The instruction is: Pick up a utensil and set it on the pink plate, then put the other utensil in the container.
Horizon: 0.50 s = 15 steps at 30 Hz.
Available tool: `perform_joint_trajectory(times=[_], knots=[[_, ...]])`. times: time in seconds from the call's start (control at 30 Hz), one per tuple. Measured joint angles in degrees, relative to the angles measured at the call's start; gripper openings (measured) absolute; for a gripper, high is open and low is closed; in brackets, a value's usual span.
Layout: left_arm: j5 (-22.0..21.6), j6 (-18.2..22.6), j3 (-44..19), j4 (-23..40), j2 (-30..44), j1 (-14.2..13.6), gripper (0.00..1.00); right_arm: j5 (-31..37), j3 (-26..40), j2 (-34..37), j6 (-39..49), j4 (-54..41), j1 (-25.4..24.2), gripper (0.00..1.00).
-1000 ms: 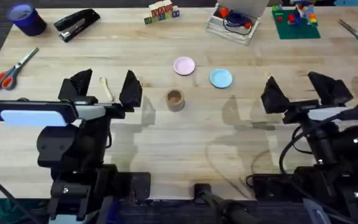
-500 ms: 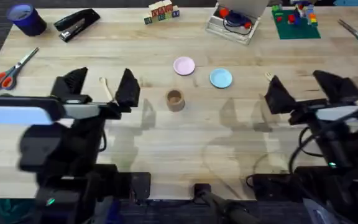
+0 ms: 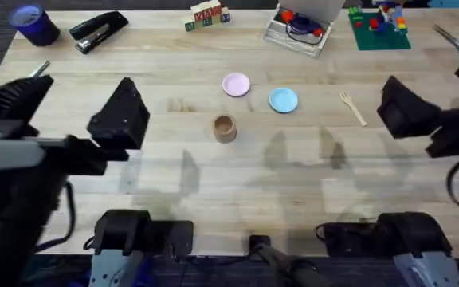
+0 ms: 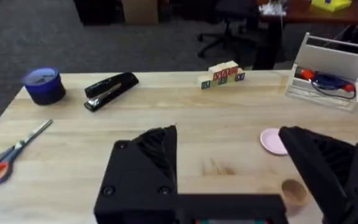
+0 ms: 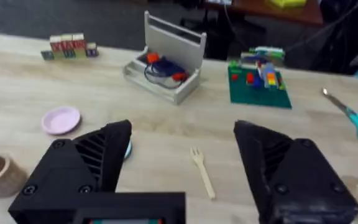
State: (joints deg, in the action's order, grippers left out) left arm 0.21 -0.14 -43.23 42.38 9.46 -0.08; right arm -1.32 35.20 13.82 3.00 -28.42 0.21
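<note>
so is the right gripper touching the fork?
Apart. In the right wrist view the fork lies on bare table between the open right gripper's fingers, clear wood on both sides.

light wood table [image 3: 213,175]: pink plate [image 3: 236,84] beside blue plate [image 3: 284,100], brown cup [image 3: 225,127] just in front, fork [image 3: 352,108] to their right. along the far edge sit blue cup [image 3: 32,24], stapler [image 3: 98,30], blocks [image 3: 207,15], white box [image 3: 296,29], green board [image 3: 379,30]; scissors [image 4: 8,160] lie left.

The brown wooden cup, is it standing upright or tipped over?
Upright. The overhead view shows the brown wooden cup with its round open mouth facing up, on the table near the pink plate.
</note>
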Motion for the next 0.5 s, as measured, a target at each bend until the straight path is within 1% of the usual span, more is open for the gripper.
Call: perform_joint_trajectory(times=[0.2,0.37,0.5], knots=[[-0.01,0.11,-13.41,12.87,12.18,0.00,0.993,0.00,10.89,10.31,0.00,-10.10,0.00,0.995],[-0.02,0.15,-23.82,20.56,22.69,0.00,0.993,0.00,20.47,19.09,0.01,-15.27,0.00,0.995],[0.00,0.17,-32.13,26.63,30.85,0.00,0.993,0.00,26.91,24.84,0.01,-19.11,0.00,0.994]])
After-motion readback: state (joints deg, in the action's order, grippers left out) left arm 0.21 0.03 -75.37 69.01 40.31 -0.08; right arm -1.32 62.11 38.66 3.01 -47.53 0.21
